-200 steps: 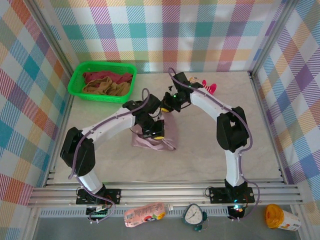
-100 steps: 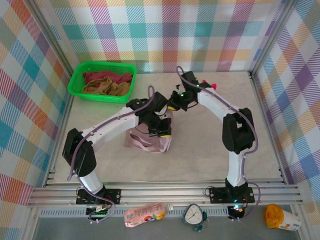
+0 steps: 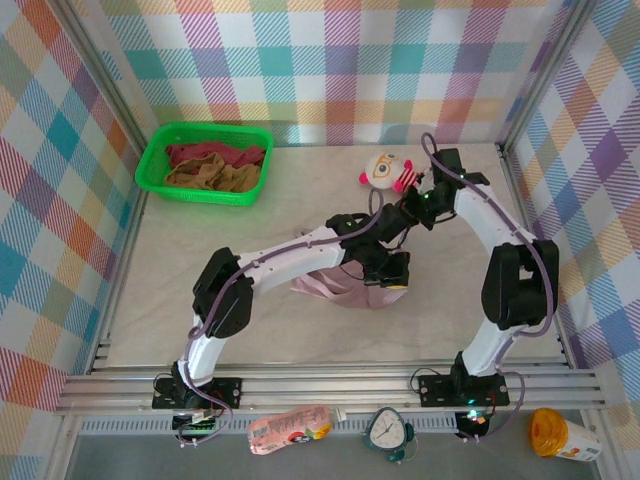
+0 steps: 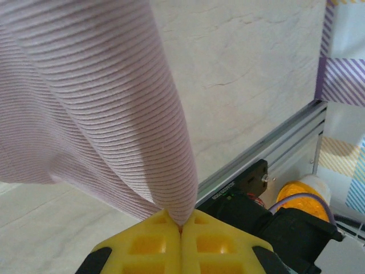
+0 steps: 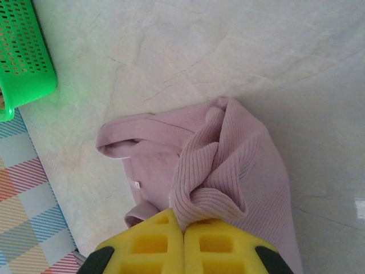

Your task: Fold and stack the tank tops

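Both clamped on the pink top (image 5: 251,171), left gripper (image 4: 181,231) and right gripper (image 5: 183,231) hold only thin bunched edges, so pulling apart could slip one free.

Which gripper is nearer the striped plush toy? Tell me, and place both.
Right. The right gripper is just on the base side of the plush toy, shut on the mauve tank top; the left gripper, shut on the same top, is farther toward the bases.
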`<state>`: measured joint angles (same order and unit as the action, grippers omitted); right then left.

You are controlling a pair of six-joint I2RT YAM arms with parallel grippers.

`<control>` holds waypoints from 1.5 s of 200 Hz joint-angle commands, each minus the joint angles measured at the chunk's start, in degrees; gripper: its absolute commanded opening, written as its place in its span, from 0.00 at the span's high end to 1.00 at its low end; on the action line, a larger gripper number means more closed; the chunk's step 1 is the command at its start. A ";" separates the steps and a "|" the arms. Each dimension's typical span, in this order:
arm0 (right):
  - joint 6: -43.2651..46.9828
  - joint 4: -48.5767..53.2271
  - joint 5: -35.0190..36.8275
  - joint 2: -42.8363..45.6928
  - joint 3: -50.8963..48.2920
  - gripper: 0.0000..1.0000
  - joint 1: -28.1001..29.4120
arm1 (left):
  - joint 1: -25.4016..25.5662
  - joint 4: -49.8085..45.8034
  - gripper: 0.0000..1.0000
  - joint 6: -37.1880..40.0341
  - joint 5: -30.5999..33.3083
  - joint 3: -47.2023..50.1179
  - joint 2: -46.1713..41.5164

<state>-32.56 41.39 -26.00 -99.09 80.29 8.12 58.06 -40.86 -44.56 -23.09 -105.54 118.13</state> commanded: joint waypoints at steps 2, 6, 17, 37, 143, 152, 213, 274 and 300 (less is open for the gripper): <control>0.68 0.45 -1.59 2.31 -0.46 0.95 -0.04 | 0.06 0.18 1.00 -1.25 -0.27 -1.55 -1.28; -0.12 -0.06 -2.14 2.24 -0.60 0.95 0.04 | -0.11 0.39 1.00 -1.37 -0.43 -0.86 -1.77; -2.58 -1.95 -2.87 2.45 -1.22 0.95 0.38 | -0.96 0.32 1.00 -1.39 -0.89 1.30 -3.51; -7.09 -4.41 -3.01 2.33 -0.76 0.95 2.44 | -3.20 -1.24 1.00 -0.09 -1.05 4.70 -7.65; -19.39 -6.78 3.57 -11.92 14.02 0.93 20.17 | -14.63 -5.75 1.00 5.36 -1.59 26.85 -23.75; -19.36 -6.08 4.25 -13.59 15.31 0.93 20.81 | -15.57 -5.89 1.00 5.88 -1.12 28.52 -24.75; -18.87 -7.18 4.18 -22.27 22.98 0.93 25.15 | -21.73 -4.19 0.97 7.29 0.04 39.40 -27.91; -18.14 -9.90 3.44 -28.97 26.88 0.82 28.22 | -26.01 -3.99 0.85 7.60 6.37 45.43 -27.12; -18.19 -13.31 3.62 -29.72 26.71 0.75 28.27 | -26.91 -4.67 0.80 6.63 10.92 45.55 -27.05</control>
<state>-50.65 32.03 -21.74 -127.98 105.56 36.34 32.23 -44.71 -37.69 -17.50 -60.47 91.59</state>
